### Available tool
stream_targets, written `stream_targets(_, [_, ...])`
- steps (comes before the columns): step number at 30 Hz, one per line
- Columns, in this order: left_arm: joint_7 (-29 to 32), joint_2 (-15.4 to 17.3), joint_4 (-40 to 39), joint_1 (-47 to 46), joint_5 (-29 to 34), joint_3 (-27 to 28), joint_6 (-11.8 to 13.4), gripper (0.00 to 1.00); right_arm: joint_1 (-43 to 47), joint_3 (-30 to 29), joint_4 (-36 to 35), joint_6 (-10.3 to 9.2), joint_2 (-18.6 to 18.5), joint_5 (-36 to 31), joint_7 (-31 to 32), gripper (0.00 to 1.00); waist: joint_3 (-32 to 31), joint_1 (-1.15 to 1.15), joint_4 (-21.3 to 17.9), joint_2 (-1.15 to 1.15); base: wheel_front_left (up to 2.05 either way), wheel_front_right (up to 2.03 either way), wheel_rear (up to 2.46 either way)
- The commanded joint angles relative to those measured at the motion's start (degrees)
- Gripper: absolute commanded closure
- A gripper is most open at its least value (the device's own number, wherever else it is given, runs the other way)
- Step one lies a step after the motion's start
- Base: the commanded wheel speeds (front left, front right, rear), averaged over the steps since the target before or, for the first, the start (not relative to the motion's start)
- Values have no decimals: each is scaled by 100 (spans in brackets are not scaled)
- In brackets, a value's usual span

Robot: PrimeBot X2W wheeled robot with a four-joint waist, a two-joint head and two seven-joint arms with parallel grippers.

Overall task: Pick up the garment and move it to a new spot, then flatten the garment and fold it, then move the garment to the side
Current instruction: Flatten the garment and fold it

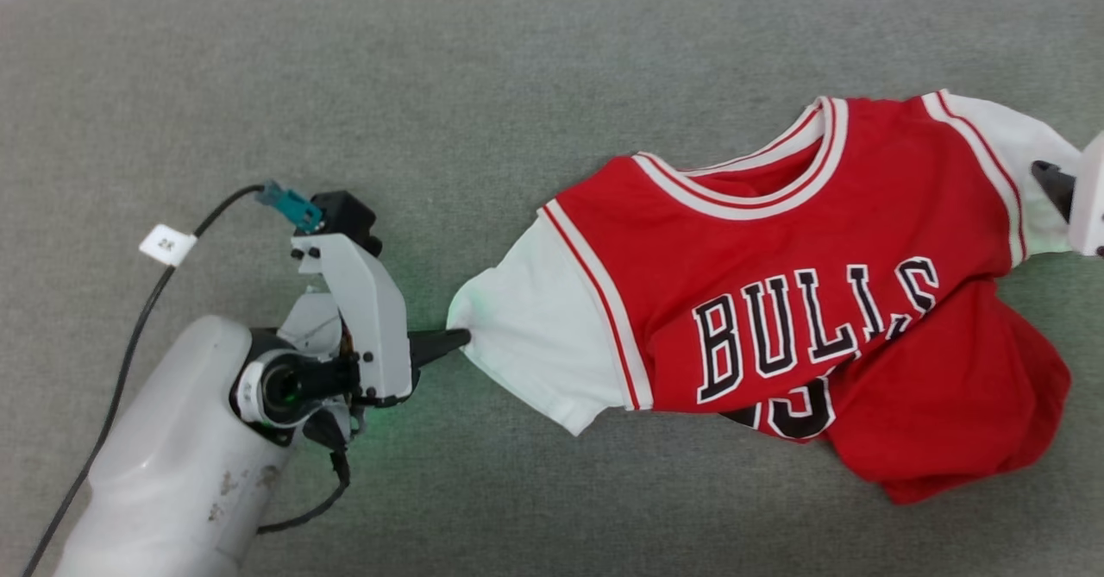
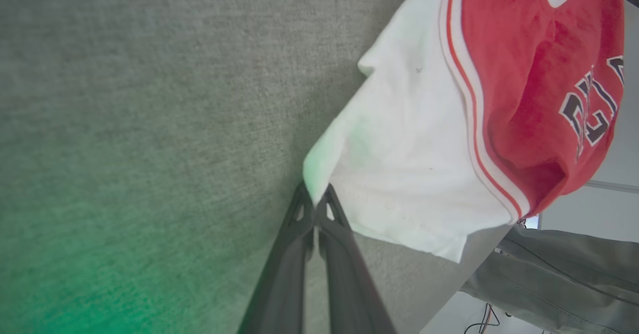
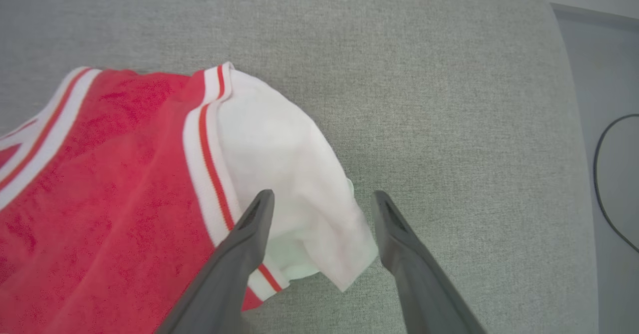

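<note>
Nearest me, the pale left forearm (image 1: 172, 456) reaches in over the grey woven cloth surface (image 1: 431, 85). Its left gripper (image 1: 457, 337) is clamped tight on the edge of the left white sleeve (image 1: 535, 344) of the large red sports jersey (image 1: 819, 241). The jersey sprawls across the right half of the surface, its lower hem bunched up on the near side. Farther off, the right gripper (image 3: 323, 199) is spread wide, its fingers straddling the right white sleeve (image 3: 279, 174) without pinching it. The jersey looks light, limp and a bit slick. I'd judge the sleeve cuffs or shoulder seams the surest holds, since a pinch mid-panel would only raise a wrinkle.
</note>
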Motion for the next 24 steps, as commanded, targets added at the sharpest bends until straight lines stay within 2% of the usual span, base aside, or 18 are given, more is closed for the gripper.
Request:
stream_targets(1, [-17, 71, 142, 42, 50, -10, 37, 100, -82, 5, 70, -6, -42, -63, -49, 0, 66, 0, 60, 0, 0, 0, 0])
stream_targets(14, [-65, -105, 283, -209, 99, -110, -60, 100, -606, -63, 1501, -6, 18, -279, -369, 0, 432, 0, 342, 0, 0, 0, 0])
stream_targets(15, [-72, -118, 306, -216, 97, -113, -61, 100, -620, -91, 1634, -5, 41, -289, -381, 32, 443, 0, 356, 0, 0, 0, 0])
stream_targets(16, [-82, -136, 331, -232, 96, -119, -70, 100, -632, -101, 1766, -5, 67, -314, -377, 100, 451, 0, 374, 0, 0, 0, 0])
stream_targets(24, [-135, -122, 547, -450, 172, -118, -139, 100, -994, -270, 2364, -7, 43, -411, -510, 100, 274, 0, 419, 0, 0, 0, 0])
